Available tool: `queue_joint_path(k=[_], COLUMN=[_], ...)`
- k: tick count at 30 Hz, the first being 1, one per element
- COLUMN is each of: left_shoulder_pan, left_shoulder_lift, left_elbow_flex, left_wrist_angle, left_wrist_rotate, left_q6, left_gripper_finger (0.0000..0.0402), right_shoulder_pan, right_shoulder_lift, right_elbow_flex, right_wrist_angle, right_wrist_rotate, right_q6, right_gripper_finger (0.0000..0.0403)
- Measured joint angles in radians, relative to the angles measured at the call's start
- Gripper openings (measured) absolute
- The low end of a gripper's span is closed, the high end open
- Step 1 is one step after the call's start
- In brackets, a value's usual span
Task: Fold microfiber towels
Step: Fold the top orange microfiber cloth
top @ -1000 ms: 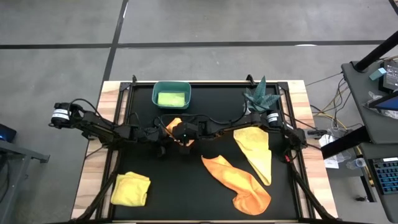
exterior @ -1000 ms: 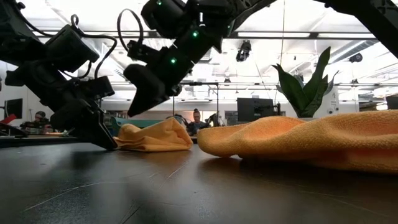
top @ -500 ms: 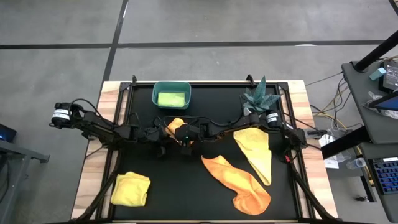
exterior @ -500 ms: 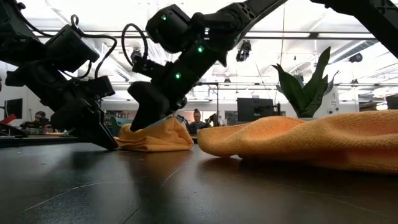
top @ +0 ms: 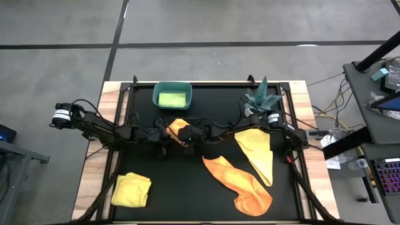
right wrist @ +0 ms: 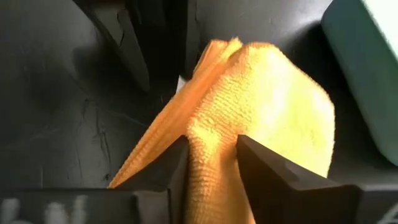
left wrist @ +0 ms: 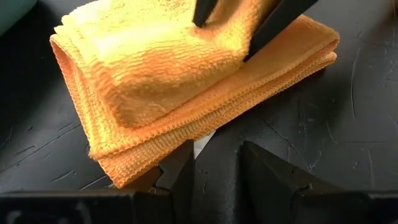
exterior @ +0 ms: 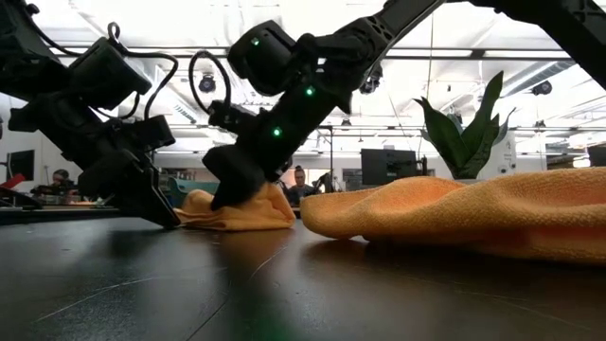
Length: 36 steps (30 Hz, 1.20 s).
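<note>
surface – black mat (top: 206, 187) on wood table (top: 94, 162) | right claw (right wrist: 211, 149) clamped on folded orange towel (top: 175, 125) | left claw (left wrist: 217, 163) apart

Seen from straight above, a black mat (top: 206, 194) covers a wooden table (top: 90, 156) on a grey floor. Both dark arms reach toward the mat's middle, the left arm (top: 94, 126) from the left edge and the right arm (top: 250, 125) from the right. The left gripper (top: 161, 134) and the right gripper (top: 182, 134) meet at a small folded orange towel (top: 174, 125). Behind it, a teal bin (top: 172, 95) holds a lime green towel (top: 172, 99). A small green plant (top: 262, 94) stands at the far right. A yellow towel (top: 257, 150) lies spread at right, touching a rumpled orange towel (top: 240, 182). Another yellow towel (top: 131, 189) sits folded at the near left.
</note>
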Motion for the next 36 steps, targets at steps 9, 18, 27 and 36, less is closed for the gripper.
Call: queue_joint_path(k=[9, 18, 27, 36], left_shoulder_pan=[0.000, 0.000, 0.000, 0.001], left_shoulder_lift=[0.003, 0.059, 0.103, 0.066], left_elbow_flex=[0.000, 0.002, 0.002, 0.001], left_wrist_angle=[0.012, 0.063, 0.118, 0.098], left_wrist_rotate=[0.000, -0.010, -0.011, 0.011], left_q6=[0.000, 0.000, 0.005, -0.005], left_gripper_finger=[0.0123, 0.0123, 0.0123, 0.0123], right_shoulder_pan=[0.000, 0.000, 0.000, 0.000], right_shoulder_lift=[0.003, 0.003, 0.039, 0.061], right_elbow_flex=[0.009, 0.066, 0.073, 0.074], right_wrist_angle=[0.000, 0.022, 0.025, 0.018], right_wrist_rotate=[0.000, 0.000, -0.034, -0.106], right_q6=[-0.009, 0.036, 0.097, 0.139], right_gripper_finger=[0.0015, 0.0013, 0.0013, 0.0052])
